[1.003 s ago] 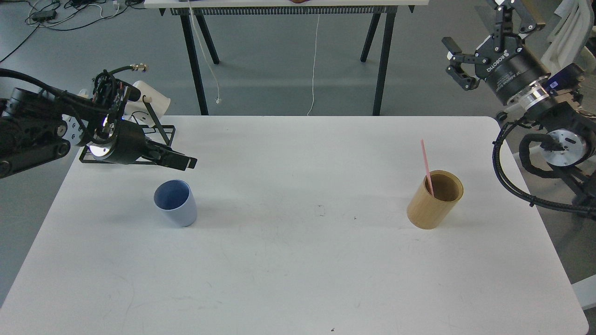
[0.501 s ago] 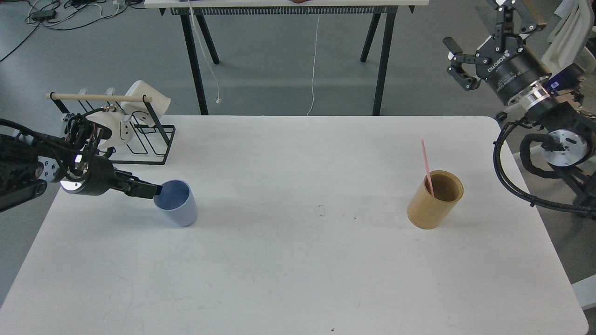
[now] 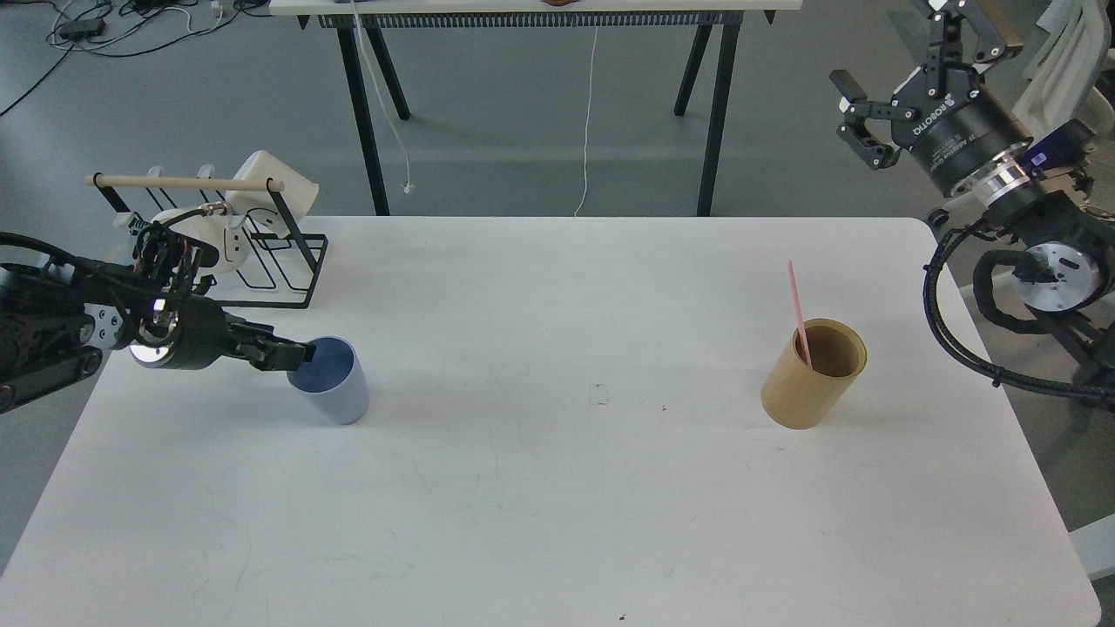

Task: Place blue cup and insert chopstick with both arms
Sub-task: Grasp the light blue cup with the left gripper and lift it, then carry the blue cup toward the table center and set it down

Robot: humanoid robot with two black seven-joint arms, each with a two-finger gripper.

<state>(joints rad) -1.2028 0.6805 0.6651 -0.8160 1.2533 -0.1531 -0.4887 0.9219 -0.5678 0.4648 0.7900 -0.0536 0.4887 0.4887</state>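
Note:
The blue cup (image 3: 338, 392) stands upright on the left part of the white table (image 3: 557, 488). My left gripper (image 3: 296, 354) comes in low from the left, and its dark tip overlaps the cup's left rim. Its two fingers cannot be told apart. The single pink chopstick (image 3: 796, 305) leans inside a tan bamboo cylinder (image 3: 810, 383) on the right part of the table. My right gripper (image 3: 850, 117) is open and empty, held high beyond the table's far right corner, well above and behind the bamboo cylinder.
A black wire rack (image 3: 274, 252) with a pale wooden rod and white mugs (image 3: 274, 187) stands at the table's far left corner, just behind my left arm. A second table's black legs (image 3: 366, 113) stand on the floor beyond.
My left gripper dropped from above and behind the blue cup to rim height on its left, then edged right onto the cup's rim. The cup, chopstick and right arm have barely moved.

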